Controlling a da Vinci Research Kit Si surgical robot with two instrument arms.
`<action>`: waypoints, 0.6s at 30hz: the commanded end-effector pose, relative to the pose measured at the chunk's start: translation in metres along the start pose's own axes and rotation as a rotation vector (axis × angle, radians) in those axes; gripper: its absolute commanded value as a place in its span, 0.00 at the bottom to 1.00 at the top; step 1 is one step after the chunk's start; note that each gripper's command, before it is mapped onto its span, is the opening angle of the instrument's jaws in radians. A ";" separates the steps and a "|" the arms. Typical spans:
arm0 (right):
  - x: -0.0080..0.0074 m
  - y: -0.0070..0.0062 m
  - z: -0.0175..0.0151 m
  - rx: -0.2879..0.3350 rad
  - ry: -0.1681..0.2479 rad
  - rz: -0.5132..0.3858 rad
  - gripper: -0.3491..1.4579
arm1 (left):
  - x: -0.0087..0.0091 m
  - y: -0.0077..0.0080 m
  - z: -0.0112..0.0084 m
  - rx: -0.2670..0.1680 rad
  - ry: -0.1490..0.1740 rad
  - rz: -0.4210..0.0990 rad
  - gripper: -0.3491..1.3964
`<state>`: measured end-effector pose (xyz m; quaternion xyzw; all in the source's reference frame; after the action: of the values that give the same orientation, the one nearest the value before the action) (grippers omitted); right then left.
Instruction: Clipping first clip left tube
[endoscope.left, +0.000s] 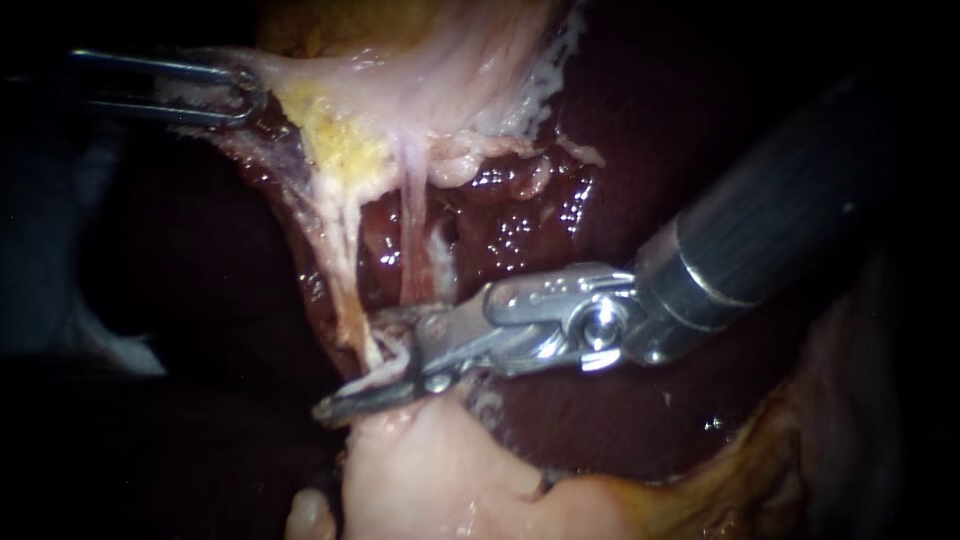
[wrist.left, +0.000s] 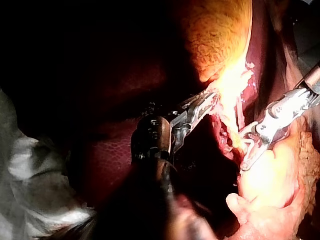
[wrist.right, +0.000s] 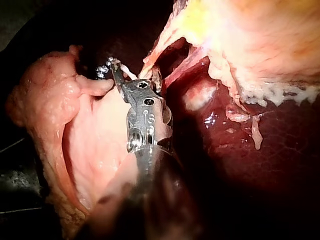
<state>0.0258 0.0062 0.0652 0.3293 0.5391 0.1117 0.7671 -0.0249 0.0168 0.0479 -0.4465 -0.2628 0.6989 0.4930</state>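
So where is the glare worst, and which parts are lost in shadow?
Endoscope view: light pools in the middle, glinting off the wet liver and the right instrument, with the edges dark. Left wrist view: pale tissue blazes white, the left instrument mostly shadowed. Right wrist view: glare on the yellowish tissue.
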 end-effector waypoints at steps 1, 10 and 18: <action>0.0001 0.0000 0.0002 0.006 0.002 0.003 0.44 | 0.0000 0.0000 0.0000 -0.001 0.000 0.000 0.00; 0.0001 0.0004 0.0019 0.026 0.004 0.003 0.44 | 0.0000 0.0000 0.0000 -0.001 0.000 0.000 0.00; -0.0004 0.0005 0.0027 0.029 0.000 0.009 0.44 | 0.0000 0.0000 0.0000 -0.001 0.000 0.000 0.00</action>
<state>0.0282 0.0053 0.0664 0.3423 0.5393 0.1073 0.7619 -0.0248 0.0168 0.0479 -0.4467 -0.2630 0.6989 0.4928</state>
